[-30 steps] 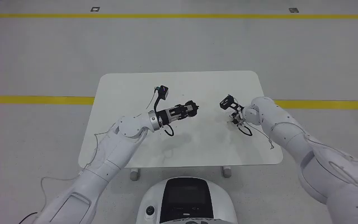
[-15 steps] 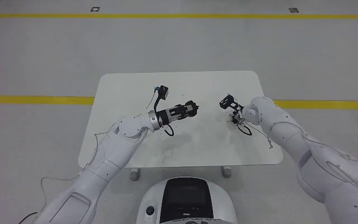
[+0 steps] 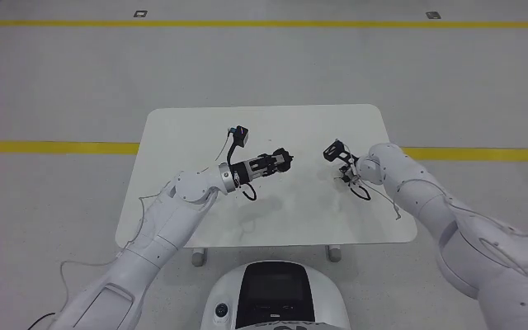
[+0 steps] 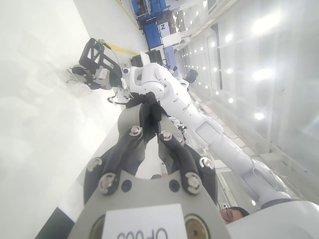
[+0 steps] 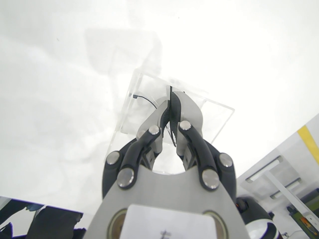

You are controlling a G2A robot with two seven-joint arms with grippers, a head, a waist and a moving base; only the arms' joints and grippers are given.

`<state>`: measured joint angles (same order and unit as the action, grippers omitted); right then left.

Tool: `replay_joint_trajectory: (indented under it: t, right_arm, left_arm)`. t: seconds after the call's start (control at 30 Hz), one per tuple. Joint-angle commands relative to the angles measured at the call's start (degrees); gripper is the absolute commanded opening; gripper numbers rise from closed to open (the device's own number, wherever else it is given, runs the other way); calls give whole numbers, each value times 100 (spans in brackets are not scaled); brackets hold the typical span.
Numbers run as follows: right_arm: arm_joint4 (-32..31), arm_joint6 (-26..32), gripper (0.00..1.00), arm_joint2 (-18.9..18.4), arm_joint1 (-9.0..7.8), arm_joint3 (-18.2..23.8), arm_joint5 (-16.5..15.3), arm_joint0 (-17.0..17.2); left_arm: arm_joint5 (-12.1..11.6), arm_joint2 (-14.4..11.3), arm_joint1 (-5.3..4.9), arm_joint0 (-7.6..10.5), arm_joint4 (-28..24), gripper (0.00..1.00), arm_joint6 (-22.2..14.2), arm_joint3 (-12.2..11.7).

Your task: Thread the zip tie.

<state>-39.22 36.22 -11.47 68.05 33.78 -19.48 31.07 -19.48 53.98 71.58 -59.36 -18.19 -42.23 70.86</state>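
Both hover over the table: left gripper (image 4: pixel 149 100) over the middle, pinched together, right gripper (image 5: pixel 171 98) low over the right part, clamping the zip tie (image 5: pixel 171 90) with one end sticking out sideways to the left.

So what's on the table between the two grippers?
Nothing. In the top view, only bare table lies between the left gripper and the right gripper.

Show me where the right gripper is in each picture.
Top view: right gripper right of the table's middle.
Left wrist view: right gripper far off, low over the table.
Right wrist view: right gripper close up, shut on the zip tie.
Shared landmark: the white table.
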Motion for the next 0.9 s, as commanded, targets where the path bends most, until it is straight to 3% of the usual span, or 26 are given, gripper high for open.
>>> replay_joint_trajectory:
  t: [0.0, 0.23, 0.4, 0.63, 0.87]
  right_arm:
    - [11, -8, 0, 5, -3, -14, 0, -7]
    - [-10, -139, 0, -41, -85, 47, 0, -46]
    - [-74, -342, 0, -138, -284, 414, 0, -31]
    - [-281, -489, 0, -450, -763, 1146, 0, 84]
    - [-364, -862, 0, -1159, -1466, 2240, 67, 556]
  left_arm:
    - [0, 0, 0, 0, 0, 0, 0, 0]
    - [0, 0, 0, 0, 0, 0, 0, 0]
    - [0, 0, 0, 0, 0, 0, 0, 0]
    - [0, 0, 0, 0, 0, 0, 0, 0]
    - [0, 0, 0, 0, 0, 0, 0, 0]
